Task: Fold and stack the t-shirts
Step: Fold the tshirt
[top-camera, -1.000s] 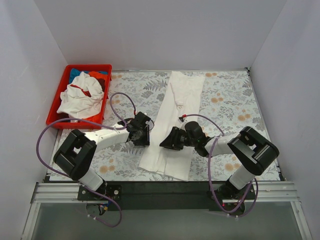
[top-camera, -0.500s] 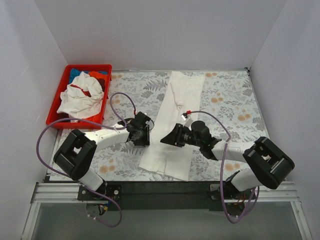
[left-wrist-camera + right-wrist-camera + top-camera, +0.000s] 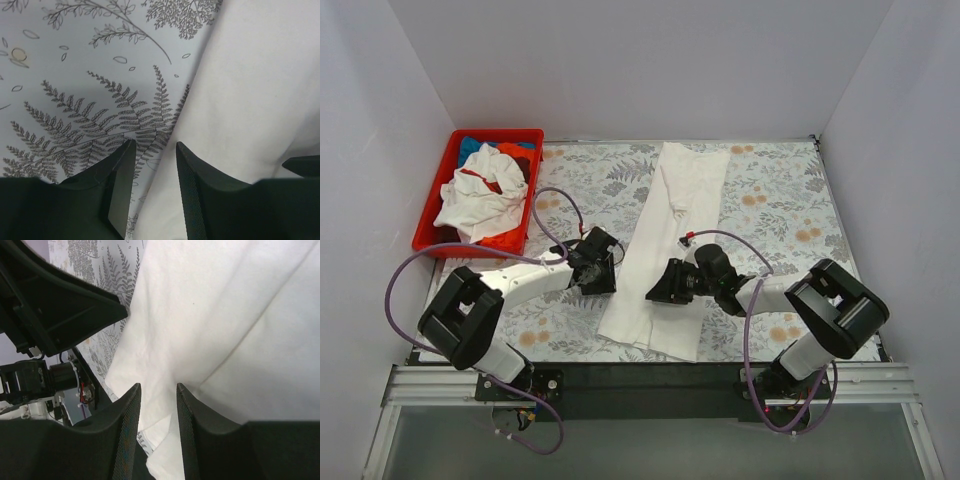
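Observation:
A white t-shirt lies folded lengthwise into a long strip down the middle of the floral table cover. My left gripper sits at the strip's left edge. In the left wrist view the left gripper is open, one finger over the fern print and the other over the white t-shirt, with nothing pinched. My right gripper hovers over the strip's lower half. The right wrist view shows the right gripper open above a fold crease in the t-shirt.
A red bin at the back left holds more t-shirts: a crumpled white one with red trim, a blue one and an orange-red one. White walls enclose the table. The black left arm fills the right wrist view's upper left.
The right arm's elbow swung out to the right and came back in, and its gripper ended slightly lower on the strip. The left gripper edged a little to the left.

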You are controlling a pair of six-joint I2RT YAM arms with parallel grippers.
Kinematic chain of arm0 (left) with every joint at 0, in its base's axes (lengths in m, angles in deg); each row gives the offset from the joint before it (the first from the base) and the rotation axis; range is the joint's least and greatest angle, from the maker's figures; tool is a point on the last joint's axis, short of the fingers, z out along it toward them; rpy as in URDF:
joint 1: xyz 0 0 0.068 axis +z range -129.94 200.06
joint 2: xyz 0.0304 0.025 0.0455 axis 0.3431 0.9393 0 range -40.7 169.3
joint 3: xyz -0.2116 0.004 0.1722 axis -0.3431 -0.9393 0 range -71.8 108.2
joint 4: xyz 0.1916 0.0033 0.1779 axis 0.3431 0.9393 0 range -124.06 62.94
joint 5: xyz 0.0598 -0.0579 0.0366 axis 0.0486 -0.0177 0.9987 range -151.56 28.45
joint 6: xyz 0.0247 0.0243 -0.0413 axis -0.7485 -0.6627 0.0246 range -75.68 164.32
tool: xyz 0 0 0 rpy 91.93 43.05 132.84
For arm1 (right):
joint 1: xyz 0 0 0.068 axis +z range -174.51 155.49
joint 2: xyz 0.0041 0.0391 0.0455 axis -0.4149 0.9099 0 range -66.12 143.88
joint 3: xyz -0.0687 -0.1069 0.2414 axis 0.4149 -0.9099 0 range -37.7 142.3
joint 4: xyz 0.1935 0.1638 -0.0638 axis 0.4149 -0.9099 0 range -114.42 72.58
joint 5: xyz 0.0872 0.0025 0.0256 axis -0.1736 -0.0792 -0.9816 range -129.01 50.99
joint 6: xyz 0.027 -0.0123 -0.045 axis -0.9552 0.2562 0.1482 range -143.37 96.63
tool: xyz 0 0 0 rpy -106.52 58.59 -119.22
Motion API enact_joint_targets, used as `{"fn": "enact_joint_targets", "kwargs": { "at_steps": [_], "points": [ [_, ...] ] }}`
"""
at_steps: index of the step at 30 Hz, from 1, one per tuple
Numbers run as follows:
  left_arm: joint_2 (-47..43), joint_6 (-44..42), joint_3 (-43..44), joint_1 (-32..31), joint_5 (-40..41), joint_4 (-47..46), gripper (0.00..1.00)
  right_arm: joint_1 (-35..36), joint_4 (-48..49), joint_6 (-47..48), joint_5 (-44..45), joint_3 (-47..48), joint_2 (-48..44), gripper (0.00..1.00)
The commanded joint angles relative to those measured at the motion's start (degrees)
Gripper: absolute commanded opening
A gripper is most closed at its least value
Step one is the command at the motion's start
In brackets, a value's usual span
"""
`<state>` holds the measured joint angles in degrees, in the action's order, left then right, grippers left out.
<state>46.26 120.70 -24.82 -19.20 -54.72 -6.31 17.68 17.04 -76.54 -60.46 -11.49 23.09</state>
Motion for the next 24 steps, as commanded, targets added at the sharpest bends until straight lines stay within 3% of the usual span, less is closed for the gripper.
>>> {"fn": "enact_joint_targets", "kwargs": {
  "at_steps": [1,9,15,20,24],
  "points": [
    [-4.9,4.9,-2.0,-1.3,1.3,3.0,0.37,-2.8,-3.8,4.6,-1.3,0.4,-3.9,0.41],
    [-10.2,13.3,-6.3,-7.4,-2.6,4.5,0.37,-11.9,-23.3,17.2,3.1,1.6,-13.1,0.42],
    [-7.7,14.8,-7.3,-10.6,-5.0,4.8,0.37,-19.7,-28.0,24.9,2.4,4.5,-9.4,0.42],
    [-5.0,16.4,-6.3,-14.2,-6.7,5.4,0.37,-22.3,-29.8,27.8,-0.2,6.2,-3.1,0.41],
    [-4.3,18.4,-4.6,-18.9,-6.7,6.9,0.37,-24.2,-34.7,31.2,2.6,8.0,-1.3,0.41]
  ]
}}
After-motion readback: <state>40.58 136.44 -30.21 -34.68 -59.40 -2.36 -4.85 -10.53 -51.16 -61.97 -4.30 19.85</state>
